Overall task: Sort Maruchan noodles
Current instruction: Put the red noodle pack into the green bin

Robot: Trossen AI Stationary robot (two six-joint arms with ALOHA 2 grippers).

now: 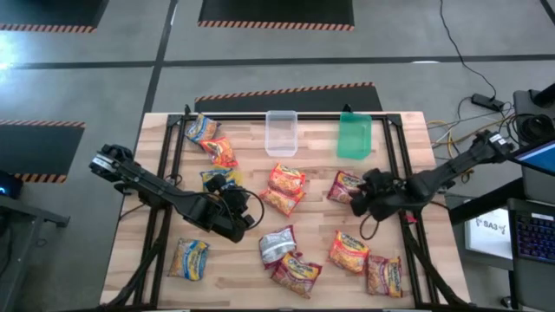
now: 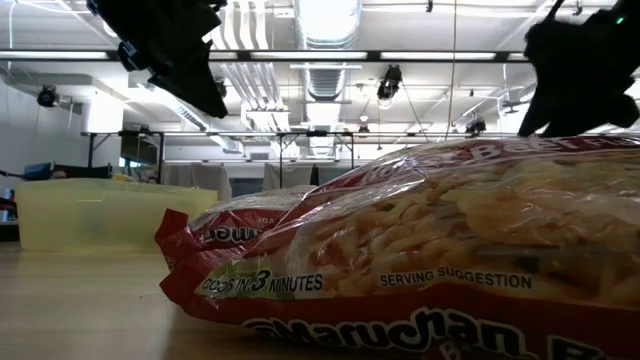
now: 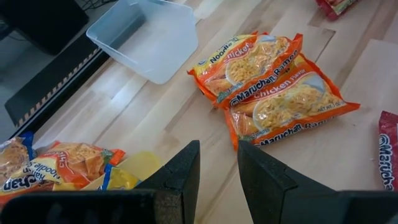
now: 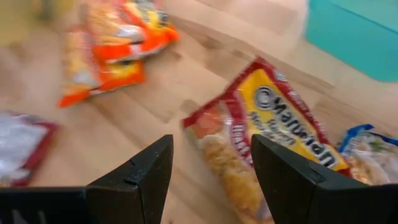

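Several Maruchan packets lie flat on the wooden table. An orange pair (image 1: 284, 188) (image 3: 273, 84) is at the centre, and a dark red packet (image 1: 343, 185) (image 4: 267, 140) lies to its right. A yellow-and-blue one (image 1: 217, 180) is beside the left arm, and a silvery one (image 1: 277, 243) lies nearer the front. My left gripper (image 1: 245, 211) (image 3: 218, 180) hovers open, with a narrow gap, left of the orange pair. My right gripper (image 1: 357, 198) (image 4: 211, 177) hovers open over the near end of the dark red packet. Neither touches anything.
A clear tub (image 1: 281, 132) (image 3: 149, 37) and a green tub (image 1: 354, 136) (image 4: 357, 31) stand at the far edge. More packets lie far left (image 1: 211, 141), front left (image 1: 188, 257) and front right (image 1: 349, 252). A dark red packet (image 2: 450, 250) fills the low view.
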